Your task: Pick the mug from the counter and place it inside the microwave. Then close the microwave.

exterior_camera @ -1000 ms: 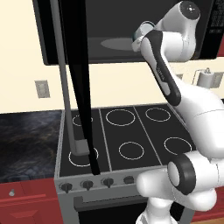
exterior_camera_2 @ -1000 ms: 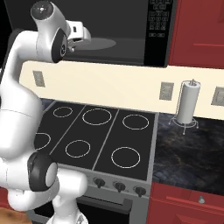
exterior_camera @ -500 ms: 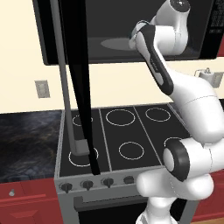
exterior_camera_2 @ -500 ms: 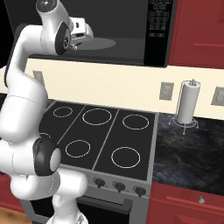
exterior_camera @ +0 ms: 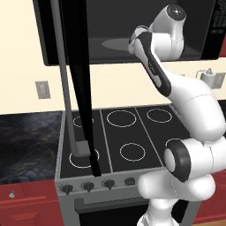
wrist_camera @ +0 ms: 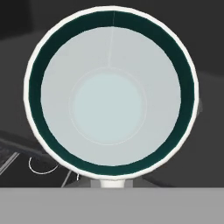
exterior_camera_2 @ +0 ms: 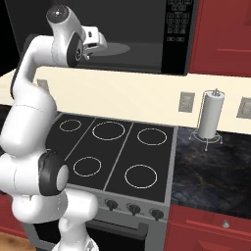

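we see the small white cylindrical mug with a teal-green rim (wrist_camera: pixel 111 92) empty, mouth toward the hand camera, at the open black box-shaped microwave (exterior_camera_2: pixel 147 29), above its round grey turntable (exterior_camera: pixel 115 43). the end effector (exterior_camera_2: pixel 96 41) is clamped on the mug.

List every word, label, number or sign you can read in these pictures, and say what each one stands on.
None can be read.
Microwave button panel: rows of small pale marks, too small and blurred to read.
Stove knobs: no legible markings.
Mug: no print seen on its inside or rim.
Wall outlets: no text.
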You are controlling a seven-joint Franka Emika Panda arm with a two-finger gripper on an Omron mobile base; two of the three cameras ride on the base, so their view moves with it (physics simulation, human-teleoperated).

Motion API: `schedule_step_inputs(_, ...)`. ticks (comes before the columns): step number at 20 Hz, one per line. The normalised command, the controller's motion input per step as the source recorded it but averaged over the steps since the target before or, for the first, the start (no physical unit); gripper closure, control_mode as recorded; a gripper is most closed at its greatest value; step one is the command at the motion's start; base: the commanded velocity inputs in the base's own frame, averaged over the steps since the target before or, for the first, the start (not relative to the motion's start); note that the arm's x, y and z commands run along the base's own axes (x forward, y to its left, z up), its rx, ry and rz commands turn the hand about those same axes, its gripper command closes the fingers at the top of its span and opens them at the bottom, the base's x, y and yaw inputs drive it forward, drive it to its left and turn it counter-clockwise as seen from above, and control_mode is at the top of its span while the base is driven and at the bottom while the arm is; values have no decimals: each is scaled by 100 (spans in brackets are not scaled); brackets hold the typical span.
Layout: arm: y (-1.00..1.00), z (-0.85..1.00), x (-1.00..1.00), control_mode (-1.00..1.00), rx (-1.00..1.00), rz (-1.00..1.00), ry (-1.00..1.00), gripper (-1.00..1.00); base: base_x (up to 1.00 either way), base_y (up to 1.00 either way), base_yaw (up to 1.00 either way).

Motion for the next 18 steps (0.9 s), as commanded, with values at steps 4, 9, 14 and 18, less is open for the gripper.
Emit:
schedule_step_inputs(4, 0, 0, 48, -100, 0, 0, 2, 100, 0, 0, 0)
schedule_step_inputs(9, 0, 1, 30, -100, 0, 0, 8, 100, 0, 0, 0)
schedule_step_inputs(14, 0, 5, 31, -100, -2, 0, 10, 100, 0, 0, 0)
schedule_step_inputs(18, 0, 3, 29, -100, -2, 0, 7, 100, 0, 0, 0)
